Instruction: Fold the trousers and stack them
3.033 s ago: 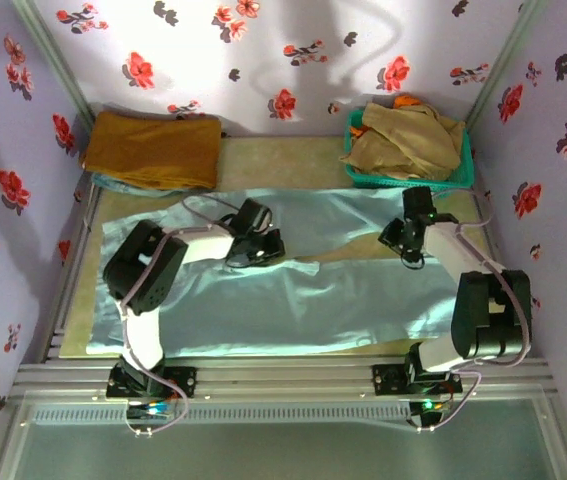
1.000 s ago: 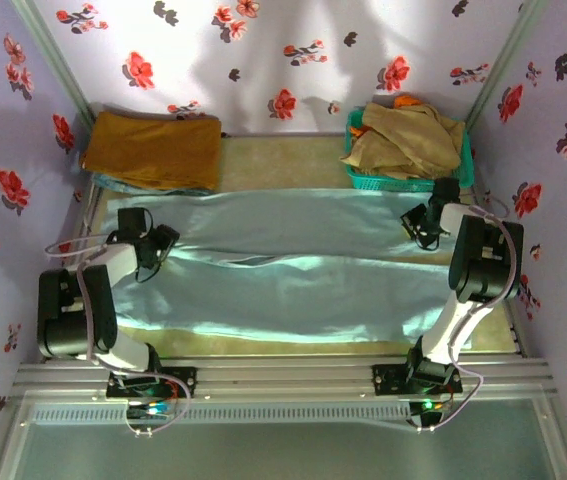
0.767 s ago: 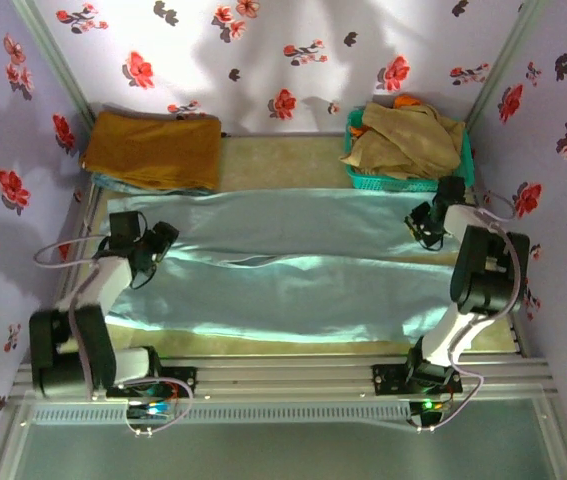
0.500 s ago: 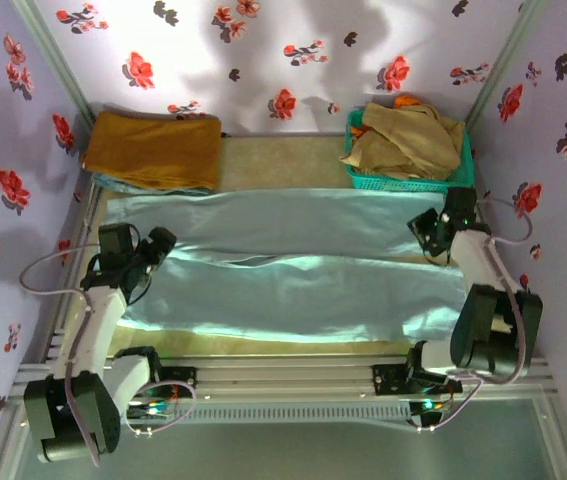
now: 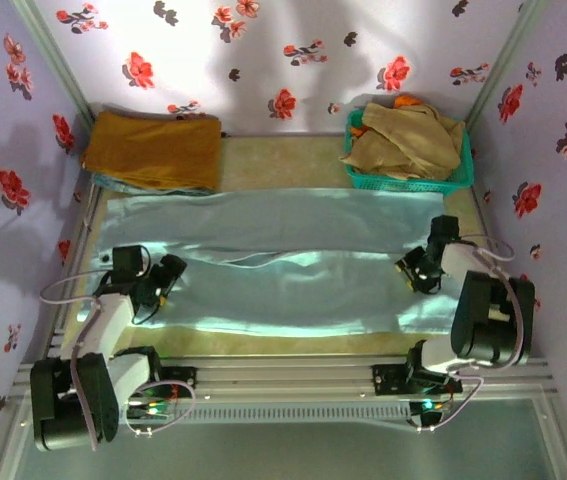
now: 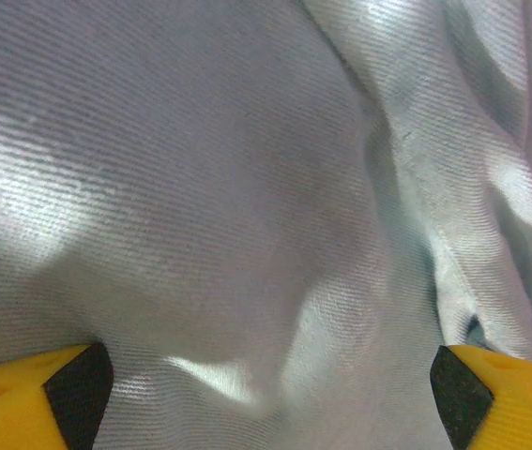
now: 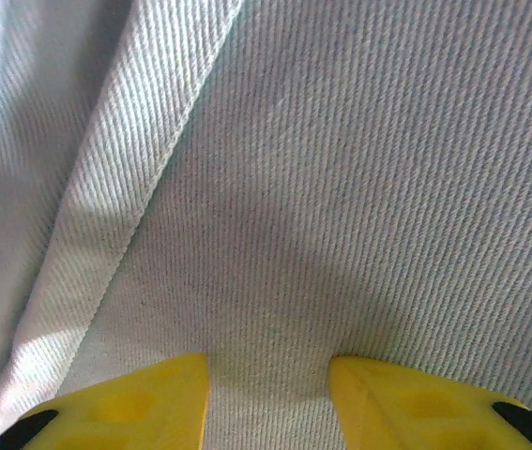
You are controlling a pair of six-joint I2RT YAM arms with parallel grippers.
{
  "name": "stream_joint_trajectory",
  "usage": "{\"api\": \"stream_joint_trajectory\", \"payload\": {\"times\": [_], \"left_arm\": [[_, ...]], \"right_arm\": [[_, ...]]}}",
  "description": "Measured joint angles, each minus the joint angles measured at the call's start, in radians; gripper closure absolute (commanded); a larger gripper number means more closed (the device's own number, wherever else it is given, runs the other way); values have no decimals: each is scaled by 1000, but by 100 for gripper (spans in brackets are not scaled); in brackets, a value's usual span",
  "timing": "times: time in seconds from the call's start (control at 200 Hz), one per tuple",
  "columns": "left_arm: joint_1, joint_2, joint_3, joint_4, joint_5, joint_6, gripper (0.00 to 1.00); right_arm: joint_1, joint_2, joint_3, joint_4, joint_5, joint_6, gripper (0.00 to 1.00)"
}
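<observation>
Trousers [image 5: 283, 225]: one pair, both legs spread flat.

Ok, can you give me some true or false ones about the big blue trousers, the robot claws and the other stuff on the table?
1. The pale blue-grey trousers lie spread out flat across the table. True.
2. The teal plastic basket holds beige-tan clothes. True.
3. The folded mustard-brown cloth sits inside that basket. False: it lies in the far left corner, and the basket is in the far right one.
4. The left claw is squeezed shut. False: its jaws stand wide apart just above the trousers.
5. The right claw is over the mustard-brown cloth. False: it is over the right end of the trousers.
</observation>
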Motion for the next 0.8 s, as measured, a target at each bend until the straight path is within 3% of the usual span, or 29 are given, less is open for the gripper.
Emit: {"api": "stream_joint_trajectory", "payload": {"times": [0.22,0.405,0.58,0.705,0.8], "left_arm": [[0,161,68,129,18,-3,10],[0,204,114,113,21,19,7],[0,94,170,-21,13,60,5],[7,-37,211,-127,-42,57,1],[63,-113,214,-214,-92,28,1]], "right_arm": [[1,114,114,35,0,-3,55],[2,109,130,27,13,-36,53],[24,-62,130,-32,16,-63,51],[129,-229,134,-66,17,-63,50],[221,-261,140,-80,8,-63,50]]}}
